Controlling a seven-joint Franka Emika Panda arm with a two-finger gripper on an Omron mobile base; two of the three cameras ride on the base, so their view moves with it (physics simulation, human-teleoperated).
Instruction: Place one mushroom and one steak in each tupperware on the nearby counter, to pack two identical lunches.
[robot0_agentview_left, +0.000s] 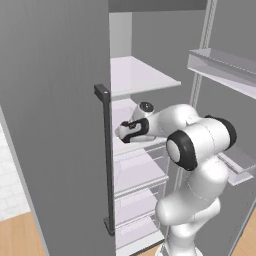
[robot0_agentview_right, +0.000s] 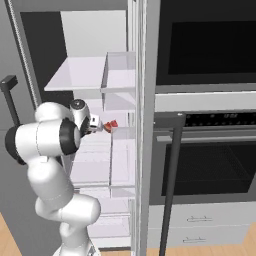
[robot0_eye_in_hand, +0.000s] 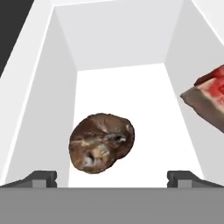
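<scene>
A brown rounded mushroom (robot0_eye_in_hand: 102, 142) lies on the white floor of a fridge shelf (robot0_eye_in_hand: 131, 87), just ahead of my gripper (robot0_eye_in_hand: 112, 177). The two fingertips (robot0_eye_in_hand: 41, 177) stand wide apart on either side of it, open, with nothing between them. A red steak (robot0_eye_in_hand: 209, 98) with a pale edge lies to the right of the mushroom against the shelf wall, and the steak (robot0_agentview_right: 111, 124) also shows just beyond my hand (robot0_agentview_right: 95, 125). My arm reaches into the open fridge, the hand (robot0_agentview_left: 131, 130) level with a middle shelf. The tupperware and the counter are out of view.
The grey fridge door (robot0_agentview_left: 55, 125) with a dark vertical handle (robot0_agentview_left: 104, 150) stands open close to the arm's left. Door bins (robot0_agentview_left: 225, 65) jut out on the right. Drawers (robot0_agentview_left: 137, 195) sit below the shelf. A black oven (robot0_agentview_right: 210, 165) stands right of the fridge.
</scene>
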